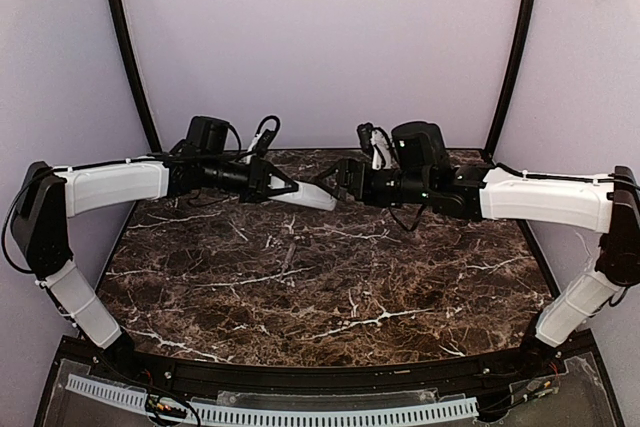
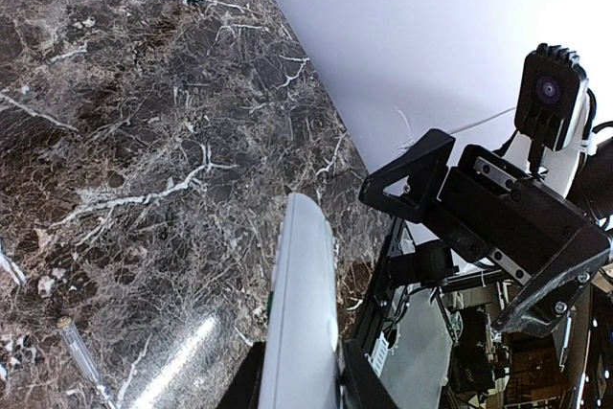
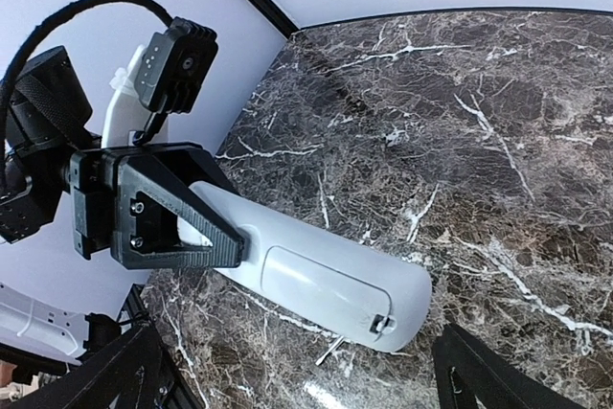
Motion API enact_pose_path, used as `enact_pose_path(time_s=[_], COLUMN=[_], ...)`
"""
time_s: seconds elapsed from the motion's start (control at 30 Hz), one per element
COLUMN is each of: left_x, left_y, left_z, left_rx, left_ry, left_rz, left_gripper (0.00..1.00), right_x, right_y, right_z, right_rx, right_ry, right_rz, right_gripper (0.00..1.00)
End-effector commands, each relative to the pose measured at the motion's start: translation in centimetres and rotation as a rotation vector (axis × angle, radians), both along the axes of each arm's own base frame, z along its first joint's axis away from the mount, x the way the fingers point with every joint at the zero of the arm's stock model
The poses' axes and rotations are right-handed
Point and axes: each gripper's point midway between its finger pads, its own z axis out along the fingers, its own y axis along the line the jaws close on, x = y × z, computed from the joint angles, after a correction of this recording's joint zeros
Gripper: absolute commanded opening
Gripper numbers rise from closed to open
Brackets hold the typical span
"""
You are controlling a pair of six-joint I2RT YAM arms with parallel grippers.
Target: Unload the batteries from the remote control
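My left gripper (image 1: 283, 187) is shut on one end of the white remote control (image 1: 310, 195) and holds it level in the air above the back of the table. In the left wrist view the remote (image 2: 302, 304) runs up from between my fingers. In the right wrist view the remote (image 3: 316, 270) shows its underside, with the battery cover (image 3: 321, 286) shut and a small latch (image 3: 383, 325) at the free end. My right gripper (image 1: 338, 185) is open and empty, its fingers (image 3: 498, 380) spread wide just off the remote's free end. The batteries are hidden.
The dark marble table (image 1: 300, 287) lies below both arms. A thin pale stick-like thing (image 2: 81, 356) lies on the table under the remote, also in the right wrist view (image 3: 332, 349). Purple walls close the back and sides.
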Motion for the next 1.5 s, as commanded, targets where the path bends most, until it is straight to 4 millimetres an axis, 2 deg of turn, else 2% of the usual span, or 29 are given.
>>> enact_pose_path(time_s=[0.0, 0.17, 0.37, 0.73, 1.47], left_x=[-0.1, -0.1, -0.1, -0.1, -0.3], left_y=[-0.1, 0.0, 0.0, 0.2, 0.3], left_z=[0.7, 0.9, 1.0, 1.4, 2.4], left_rx=[-0.044, -0.046, -0.050, -0.061, -0.090], left_ry=[-0.011, -0.016, -0.019, -0.030, -0.060], left_rz=[-0.019, -0.018, -0.019, -0.017, -0.029], left_gripper=[0.00, 0.00, 0.00, 0.00, 0.00], right_x=[0.2, 0.0, 0.0, 0.0, 0.1], right_y=[0.7, 1.4, 1.8, 1.6, 1.8], right_z=[0.6, 0.8, 0.4, -0.1, -0.4], right_rx=[0.059, 0.095, 0.103, 0.097, 0.097], right_ry=[0.006, 0.009, 0.019, 0.025, 0.016], right_rz=[0.018, 0.044, 0.057, 0.050, 0.055], right_gripper=[0.99, 0.99, 0.94, 0.87, 0.83])
